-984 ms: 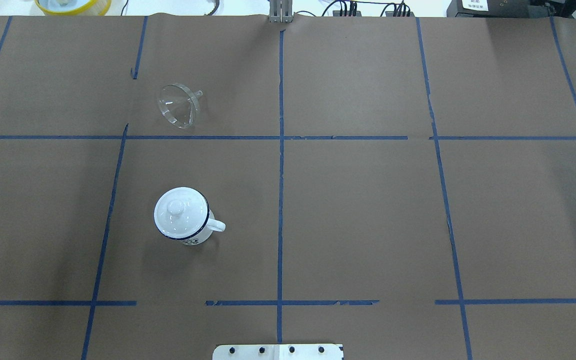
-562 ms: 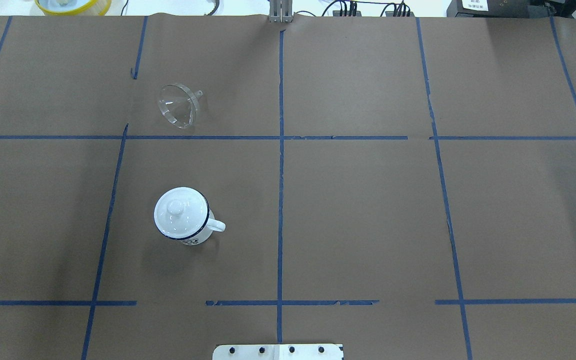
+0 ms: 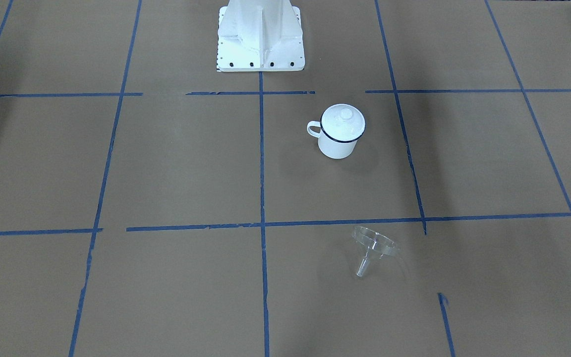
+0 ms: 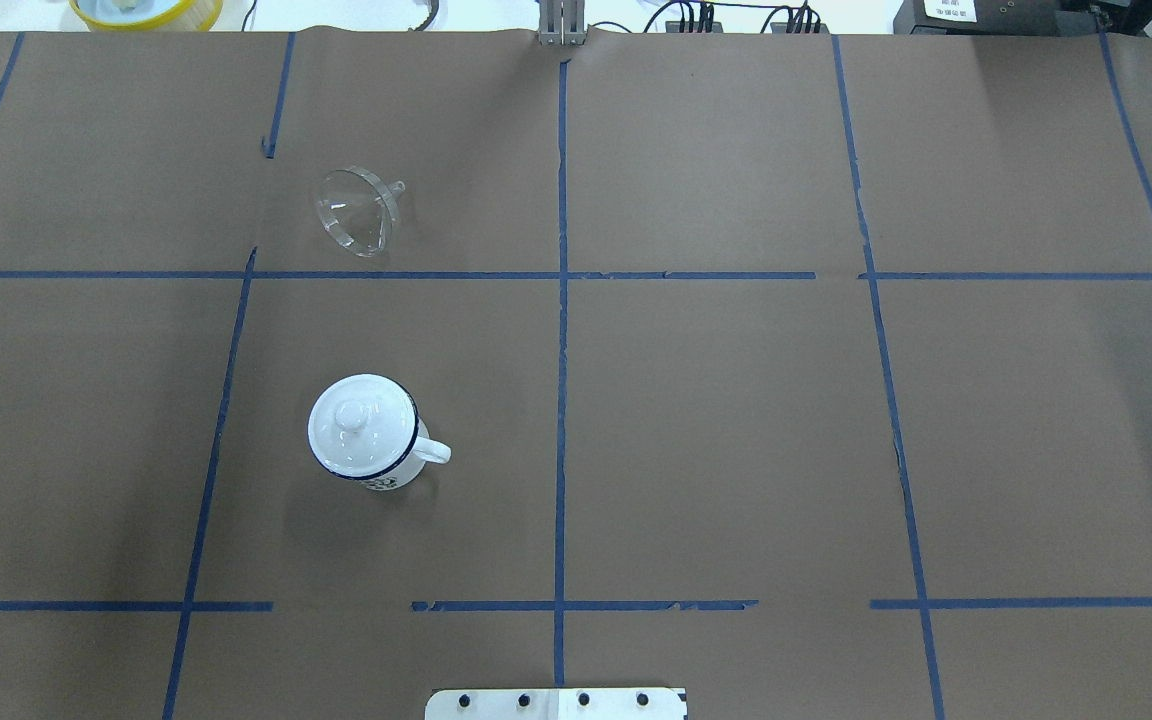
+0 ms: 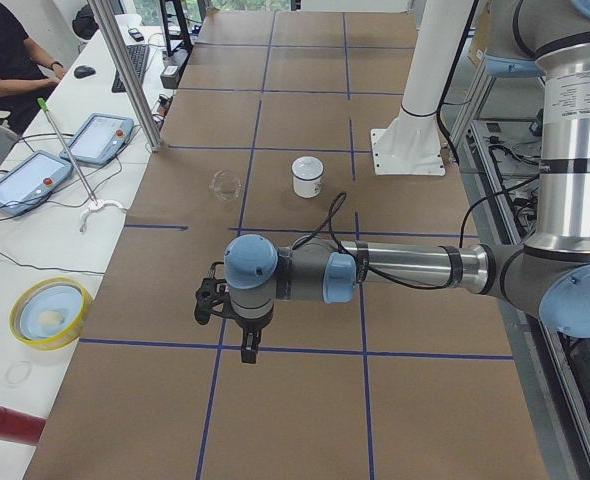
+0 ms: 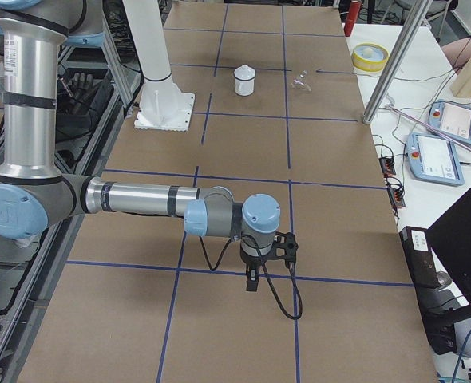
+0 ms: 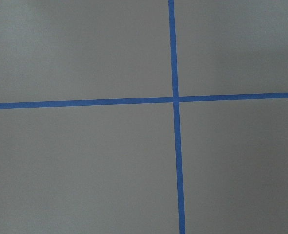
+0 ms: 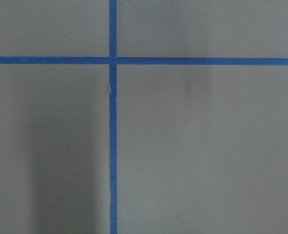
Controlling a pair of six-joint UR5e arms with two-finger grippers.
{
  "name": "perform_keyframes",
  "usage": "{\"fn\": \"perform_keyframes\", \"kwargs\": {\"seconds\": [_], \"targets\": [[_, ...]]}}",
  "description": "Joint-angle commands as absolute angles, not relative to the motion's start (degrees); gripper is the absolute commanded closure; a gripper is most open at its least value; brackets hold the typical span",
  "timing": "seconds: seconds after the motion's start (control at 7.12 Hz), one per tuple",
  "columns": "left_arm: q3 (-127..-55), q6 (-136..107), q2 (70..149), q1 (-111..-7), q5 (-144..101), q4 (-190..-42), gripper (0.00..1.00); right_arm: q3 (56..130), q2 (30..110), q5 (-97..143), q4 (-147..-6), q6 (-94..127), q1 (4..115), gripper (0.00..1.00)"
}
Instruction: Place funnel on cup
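The clear funnel [image 4: 356, 212] lies on its side on the brown paper, far left of the table's middle; it also shows in the front view [image 3: 372, 248]. The white cup [image 4: 381, 481] with a blue rim stands upright nearer the robot, its handle pointing toward the table's middle, and a white knobbed lid [image 4: 360, 423] covers its mouth. The cup also shows in the front view [image 3: 336, 146]. My left gripper [image 5: 247, 350] and right gripper [image 6: 253, 283] hang over bare paper at opposite table ends, far from both. I cannot tell whether either is open or shut.
The robot's white pedestal [image 3: 260, 34] stands at the near middle edge. A yellow bowl [image 5: 48, 312], two tablets [image 5: 103, 137] and a metal post [image 5: 125, 70] are on the white side table beyond the far edge. An operator [image 5: 5, 50] sits there.
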State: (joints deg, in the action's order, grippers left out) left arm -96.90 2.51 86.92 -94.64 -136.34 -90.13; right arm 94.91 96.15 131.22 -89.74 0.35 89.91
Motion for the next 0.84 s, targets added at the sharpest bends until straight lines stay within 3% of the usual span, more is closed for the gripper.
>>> {"fn": "perform_keyframes", "kwargs": {"seconds": [0.0,0.42,0.7], "targets": [[-102.88,-7.41,87.10,-91.70,-136.23,-90.00,0.00,94.83,96.15,131.22,-89.74,0.35,89.91,0.00],[-115.36,-28.32,88.23,-80.29,-136.06,-89.91,0.00,94.92,96.15,131.22,-89.74,0.35,89.91,0.00],[-120.65,-51.66,93.75,-65.91,-129.06,-89.74,0.00,94.92,96.15,131.22,-89.74,0.35,89.91,0.00]]}}
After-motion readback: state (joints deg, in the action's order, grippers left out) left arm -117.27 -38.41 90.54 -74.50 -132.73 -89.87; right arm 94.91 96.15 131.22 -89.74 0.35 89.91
